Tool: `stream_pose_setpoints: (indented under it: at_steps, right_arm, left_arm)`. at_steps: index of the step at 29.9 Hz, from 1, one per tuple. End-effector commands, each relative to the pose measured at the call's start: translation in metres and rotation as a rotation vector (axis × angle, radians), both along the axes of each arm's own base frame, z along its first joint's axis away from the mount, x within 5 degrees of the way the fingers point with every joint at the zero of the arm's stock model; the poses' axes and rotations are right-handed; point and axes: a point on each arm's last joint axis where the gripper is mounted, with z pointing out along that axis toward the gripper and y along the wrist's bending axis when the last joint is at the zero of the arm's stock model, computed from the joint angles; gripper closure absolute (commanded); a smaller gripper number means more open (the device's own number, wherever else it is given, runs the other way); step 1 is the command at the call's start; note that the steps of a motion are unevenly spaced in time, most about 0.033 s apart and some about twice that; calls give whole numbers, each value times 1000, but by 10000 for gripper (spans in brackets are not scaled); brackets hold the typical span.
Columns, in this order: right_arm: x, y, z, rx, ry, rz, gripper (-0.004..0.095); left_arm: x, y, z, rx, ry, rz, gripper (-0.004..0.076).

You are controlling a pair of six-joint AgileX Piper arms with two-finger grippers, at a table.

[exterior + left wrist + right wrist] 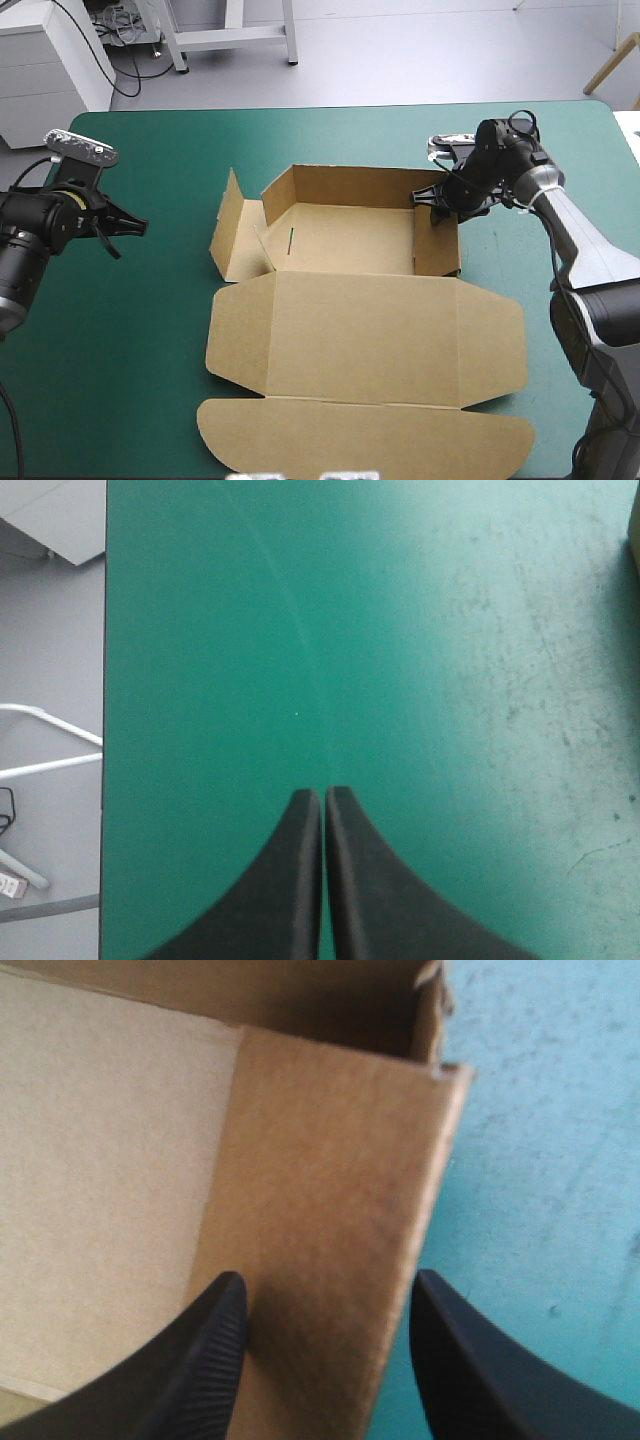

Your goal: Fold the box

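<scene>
Two tools: only one is at the box (365, 340).
Right tool (325, 1285): I hold it spread astride the 3 o'clock wall (330, 1160).
Left tool (322, 792): pressed together over bare bench (400, 630), well off at 9 o'clock.

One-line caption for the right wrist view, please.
Open right gripper straddles a raised wall of the brown box, one finger inside, one outside over the teal-green cover.
</scene>
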Motion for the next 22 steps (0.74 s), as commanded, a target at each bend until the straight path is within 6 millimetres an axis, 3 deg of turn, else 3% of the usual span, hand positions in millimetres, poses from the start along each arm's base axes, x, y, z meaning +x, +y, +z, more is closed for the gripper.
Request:
stream_pose_setpoints:
  at_steps: [1,8,12,16,19,22]
  right_arm:
    - [-5,-4,52,17,-131,-1,368]
    - [-23,-9,116,24,-323,-4,368]
    - [-47,-20,149,-33,-422,-15,368]
    - [-74,-24,179,32,-489,-86,368]
    - [-87,-22,187,77,-501,-83,368]
    - [-87,-22,173,77,-451,-80,368]
  left_arm:
    - [-5,9,19,-31,-86,18,724]
    - [0,31,8,-84,-25,113,724]
    - [5,47,1,-146,-17,161,724]
    - [7,64,-5,-246,-15,214,724]
    - [8,73,-9,-342,-13,227,724]
    - [8,76,-11,-405,-5,218,724]
